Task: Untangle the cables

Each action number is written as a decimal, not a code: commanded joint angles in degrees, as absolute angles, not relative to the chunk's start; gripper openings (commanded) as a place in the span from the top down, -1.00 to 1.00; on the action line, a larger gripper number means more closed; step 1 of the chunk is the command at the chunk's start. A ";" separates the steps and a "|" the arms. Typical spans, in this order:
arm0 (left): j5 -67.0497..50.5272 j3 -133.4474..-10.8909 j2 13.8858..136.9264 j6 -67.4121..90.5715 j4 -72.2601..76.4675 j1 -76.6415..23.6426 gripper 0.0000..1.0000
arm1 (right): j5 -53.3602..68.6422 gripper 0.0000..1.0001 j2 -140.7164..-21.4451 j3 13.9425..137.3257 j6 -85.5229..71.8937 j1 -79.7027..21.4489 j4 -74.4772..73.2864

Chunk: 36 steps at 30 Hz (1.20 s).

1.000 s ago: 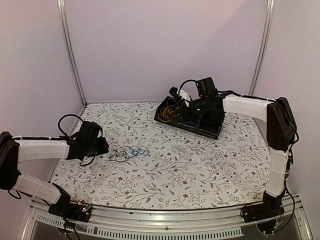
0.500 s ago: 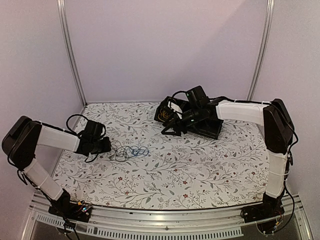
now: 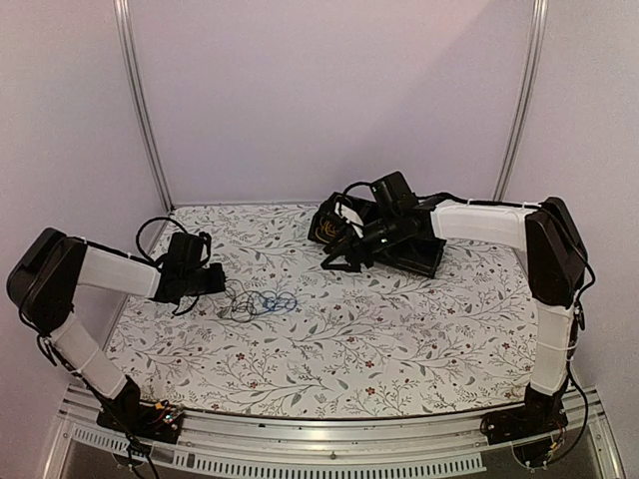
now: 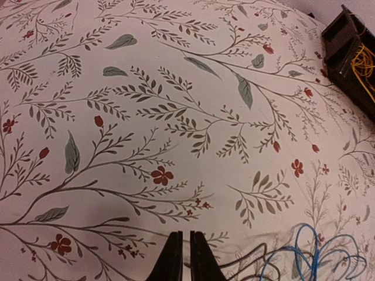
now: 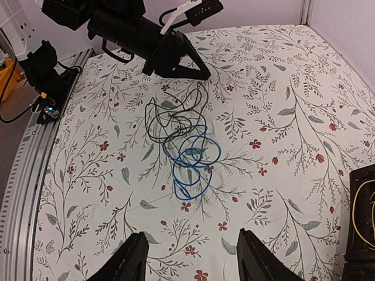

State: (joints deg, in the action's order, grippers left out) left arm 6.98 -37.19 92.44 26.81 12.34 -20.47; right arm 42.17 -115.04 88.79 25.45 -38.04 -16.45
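Observation:
A tangle of black cable (image 5: 170,117) and blue cable (image 5: 193,158) lies on the flowered table left of centre, also in the top view (image 3: 257,302). My left gripper (image 4: 186,252) is at the tangle's left end, jaws closed to a thin slit. The black cable (image 4: 263,257) runs right up to its tips, as the right wrist view (image 5: 206,76) shows. My right gripper (image 5: 193,263) is partly open and empty, hovering in front of the black tray (image 3: 414,254), well apart from the tangle. A yellow cable (image 3: 327,230) lies in the tray.
The black tray stands at the back, right of centre, and its corner shows in the right wrist view (image 5: 360,234). The metal front rail (image 5: 23,175) and the left arm's base (image 5: 44,76) lie beyond the tangle in that view.
My right gripper came out of the tray and swung left and down in front of it. My left arm's elbow rose and its gripper shifted slightly back. The tangle stayed put.

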 commanded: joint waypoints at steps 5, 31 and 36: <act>6.71 -34.62 81.61 29.78 2.96 -20.98 0.36 | 44.79 -0.11 -118.05 90.68 25.86 -38.88 -18.50; -11.34 -37.83 82.18 36.06 -7.50 -21.87 0.48 | 43.51 -0.10 -119.39 90.70 26.85 -40.78 -19.77; -11.29 -38.48 82.98 35.77 -6.41 -21.88 0.61 | 43.34 -0.09 -119.51 90.57 26.97 -40.78 -19.78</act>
